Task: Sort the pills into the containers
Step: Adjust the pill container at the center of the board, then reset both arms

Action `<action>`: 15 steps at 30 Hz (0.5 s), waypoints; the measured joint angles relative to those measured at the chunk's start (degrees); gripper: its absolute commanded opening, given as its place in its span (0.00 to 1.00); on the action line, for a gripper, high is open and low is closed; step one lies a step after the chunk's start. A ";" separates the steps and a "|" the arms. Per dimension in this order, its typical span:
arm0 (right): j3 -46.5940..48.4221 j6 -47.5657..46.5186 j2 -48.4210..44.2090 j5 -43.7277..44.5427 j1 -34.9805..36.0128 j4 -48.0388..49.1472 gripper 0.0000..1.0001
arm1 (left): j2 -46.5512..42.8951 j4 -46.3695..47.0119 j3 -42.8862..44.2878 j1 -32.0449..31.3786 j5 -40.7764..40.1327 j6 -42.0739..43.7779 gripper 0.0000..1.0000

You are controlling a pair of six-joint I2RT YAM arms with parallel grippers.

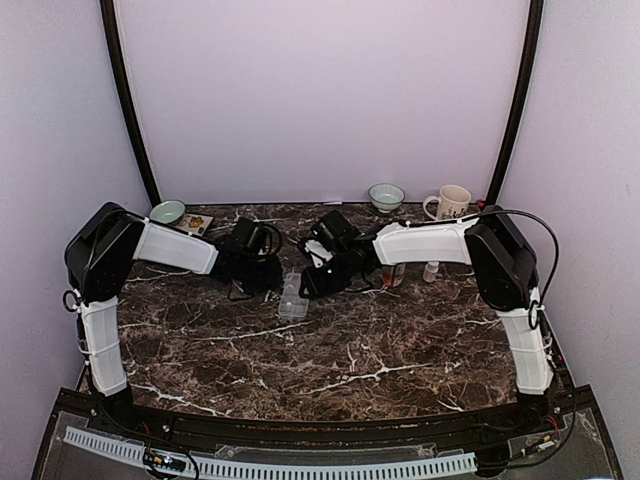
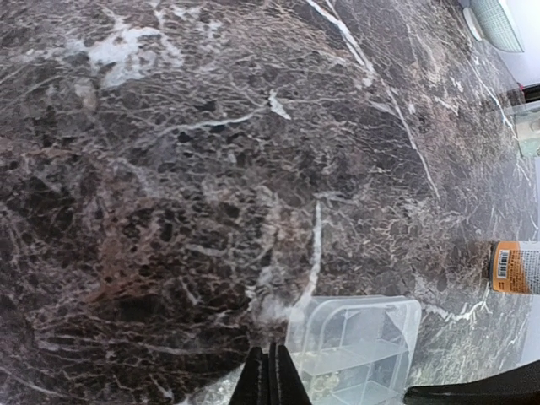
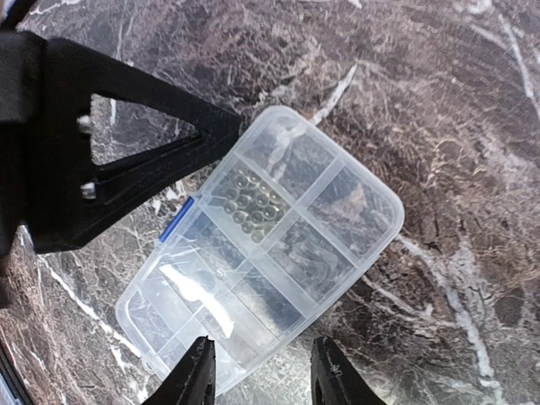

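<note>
Resting on the tabletop (image 3: 439, 101), the organizer box (image 3: 261, 245) is overhung at one edge by the right hand (image 3: 266, 375), fingers (image 3: 196, 375) parted; beside the box, the left hand (image 2: 270, 380) is pinched together.

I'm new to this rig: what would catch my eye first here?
A clear organizer box sits in the middle of the dark marble table, one compartment holding small round pills. The right gripper stands open at its edge, and the left gripper is shut beside it.

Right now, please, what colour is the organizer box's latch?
Blue latch, clearest in right wrist view.
</note>
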 measured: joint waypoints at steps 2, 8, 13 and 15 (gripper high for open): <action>0.00 -0.28 -0.72 0.13 -0.11 -0.09 0.41 | -0.09 -0.48 0.00 0.00 -0.76 0.04 0.00; 0.02 -1.36 -3.52 1.42 -0.39 -0.79 0.44 | -2.21 -1.97 -0.70 0.37 -3.32 0.04 0.00; -2.27 -3.26 -8.74 5.84 -0.68 0.07 0.50 | -10.62 -2.29 -5.38 1.49 -7.34 1.38 0.07; -5.05 -4.09 -12.85 8.57 -1.14 1.16 0.54 | -16.24 -2.05 -8.41 2.38 -9.84 2.93 0.18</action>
